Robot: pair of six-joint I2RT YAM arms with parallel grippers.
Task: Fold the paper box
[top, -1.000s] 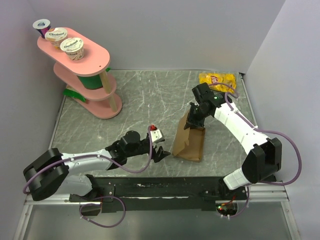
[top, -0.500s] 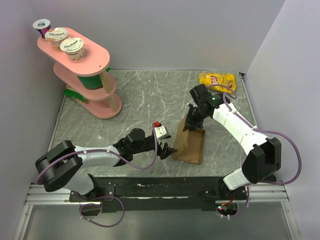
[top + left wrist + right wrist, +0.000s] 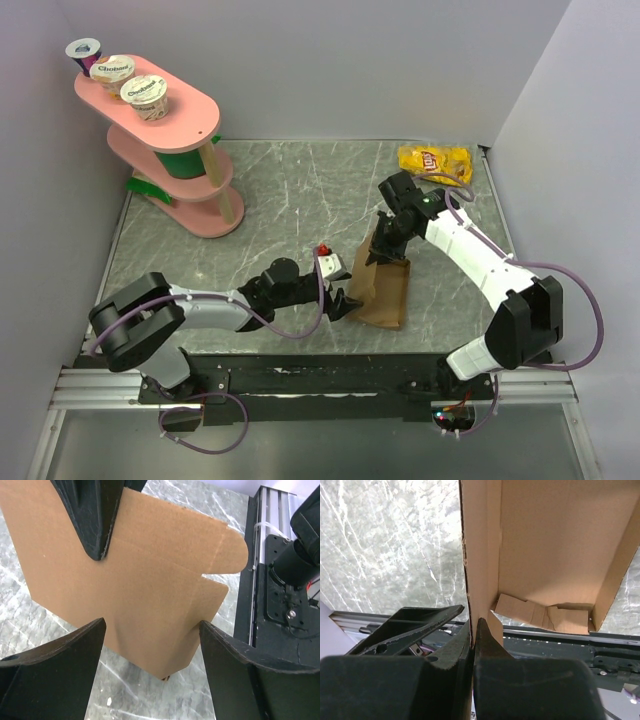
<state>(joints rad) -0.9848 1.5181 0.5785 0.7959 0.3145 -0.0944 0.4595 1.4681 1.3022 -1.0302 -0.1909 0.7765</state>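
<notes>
On the marble table (image 3: 290,190) the paper box (image 3: 383,290) stands half-formed, flaps untucked; right gripper (image 3: 383,243) pinches a wall, left gripper (image 3: 343,303) gapes beside it.

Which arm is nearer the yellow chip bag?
Right: the right end effector grips the paper box on the side toward the chip bag; the left end effector is at its opposite side.

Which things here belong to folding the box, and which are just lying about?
In the job:
paper box, standing open
right fingers, shut on its side wall
left fingers, open, close to its outer face

Lying about:
yellow chip bag
pink tiered shelf
yogurt cups on its top
</notes>
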